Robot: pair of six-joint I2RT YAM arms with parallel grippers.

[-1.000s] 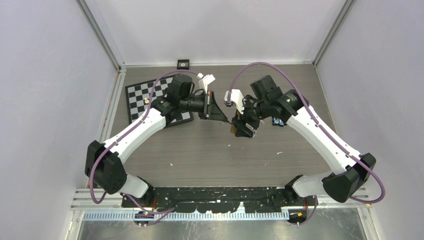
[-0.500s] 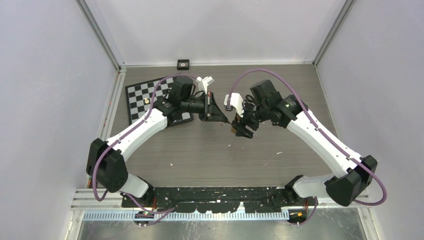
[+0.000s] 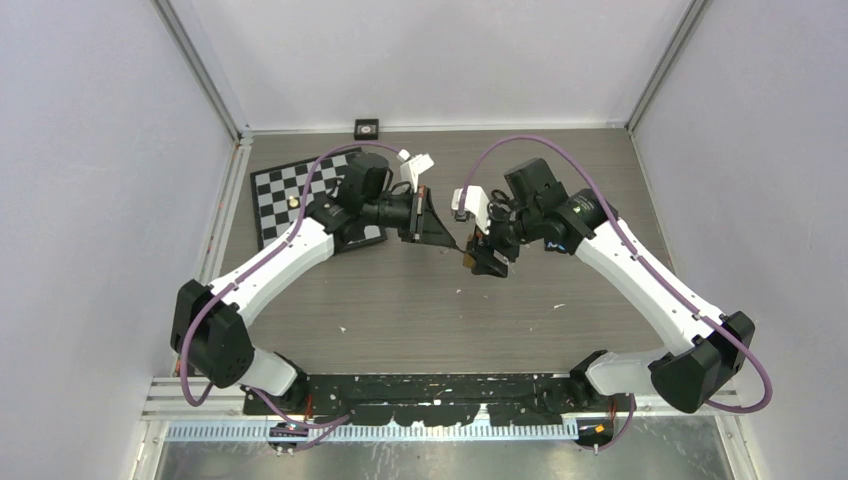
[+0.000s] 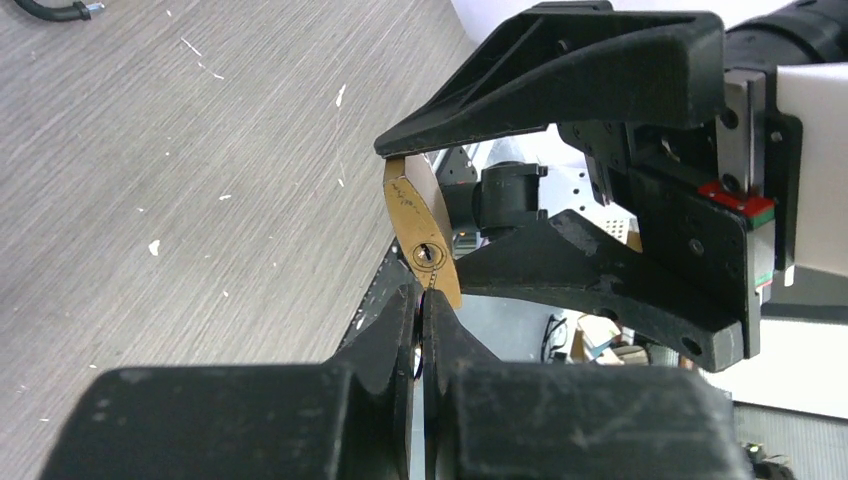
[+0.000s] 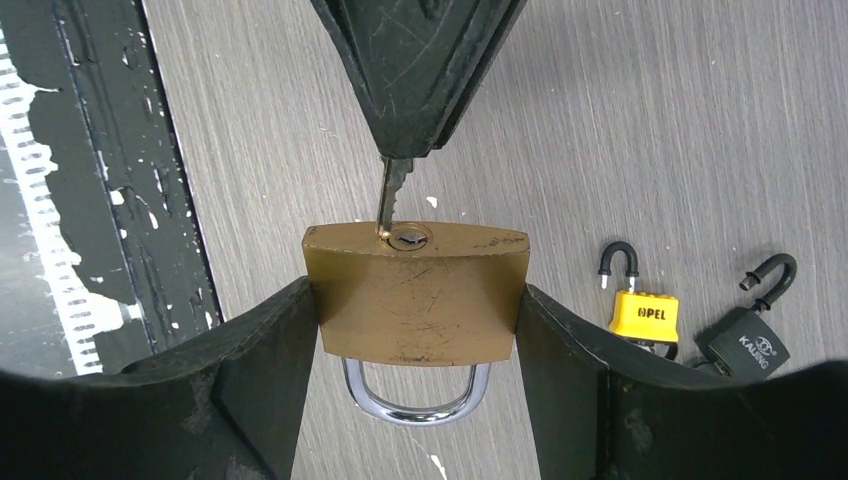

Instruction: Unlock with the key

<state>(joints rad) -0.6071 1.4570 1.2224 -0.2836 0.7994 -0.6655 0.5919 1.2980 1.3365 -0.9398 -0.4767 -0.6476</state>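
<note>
Key (image 5: 391, 196) pinched by left gripper (image 4: 422, 300) meets brass padlock (image 5: 415, 300) clamped in right gripper (image 3: 487, 256); slight tilt may jam it at keyhole (image 5: 408, 238).

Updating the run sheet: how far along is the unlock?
Done: right gripper clamps the brass padlock, left gripper pinches the key. In hand: key tip touching the edge of the keyhole, apparently not inserted. Remaining: insert, turn, release the shackle, which looks closed.
</note>
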